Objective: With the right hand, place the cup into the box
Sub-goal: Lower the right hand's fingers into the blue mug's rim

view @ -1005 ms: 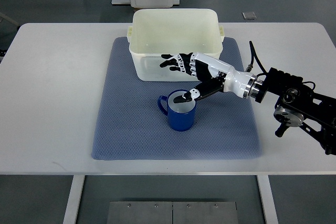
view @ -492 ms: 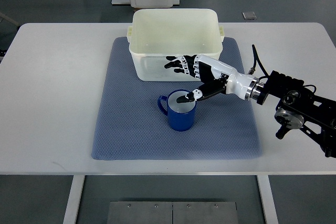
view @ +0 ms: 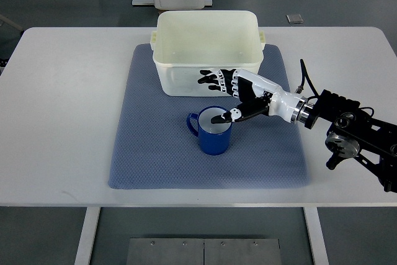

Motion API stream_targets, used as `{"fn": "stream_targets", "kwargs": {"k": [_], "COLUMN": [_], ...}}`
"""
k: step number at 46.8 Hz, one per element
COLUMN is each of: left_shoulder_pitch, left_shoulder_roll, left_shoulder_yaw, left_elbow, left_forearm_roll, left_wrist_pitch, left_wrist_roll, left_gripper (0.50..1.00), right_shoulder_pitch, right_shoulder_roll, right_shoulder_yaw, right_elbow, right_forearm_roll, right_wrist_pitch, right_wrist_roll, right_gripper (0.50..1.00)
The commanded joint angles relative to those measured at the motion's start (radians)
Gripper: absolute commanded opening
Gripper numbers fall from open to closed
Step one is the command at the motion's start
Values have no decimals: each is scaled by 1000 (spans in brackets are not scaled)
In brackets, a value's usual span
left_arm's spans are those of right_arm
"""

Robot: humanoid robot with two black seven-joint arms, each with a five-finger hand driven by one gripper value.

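Right hand (view: pixel 239 94) over blue cup (view: pixel 212 130), thumb inside rim, fingers spread; cream box (view: pixel 207 51) behind, on mat (view: pixel 149 147).

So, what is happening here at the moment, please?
A humanoid robot's right hand reaches in from the right over a blue cup, which stands upright on a blue mat just in front of a white box. Its thumb hangs over the cup's opening and its fingers are spread in front of the box wall; it holds nothing yet. The cup is not in the box.
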Motion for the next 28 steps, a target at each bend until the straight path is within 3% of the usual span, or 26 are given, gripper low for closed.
{"fn": "stream_targets", "kwargs": {"k": [1,28], "left_shoulder_pitch": [0,0], "left_shoulder_roll": [0,0], "left_shoulder_yaw": [0,0], "left_elbow": [0,0], "left_forearm_roll": [0,0], "left_wrist_pitch": [0,0], "left_wrist_roll": [0,0], "left_gripper": [1000,1000], "right_shoulder_pitch": [-3,-46], "right_shoulder_roll": [1,20], "right_shoulder_yaw": [1,0], "right_elbow": [-21,-20], "right_forearm_roll": [1,1], "right_wrist_pitch": [0,2], "right_wrist_roll": [0,1], "right_gripper": [1000,1000]}}
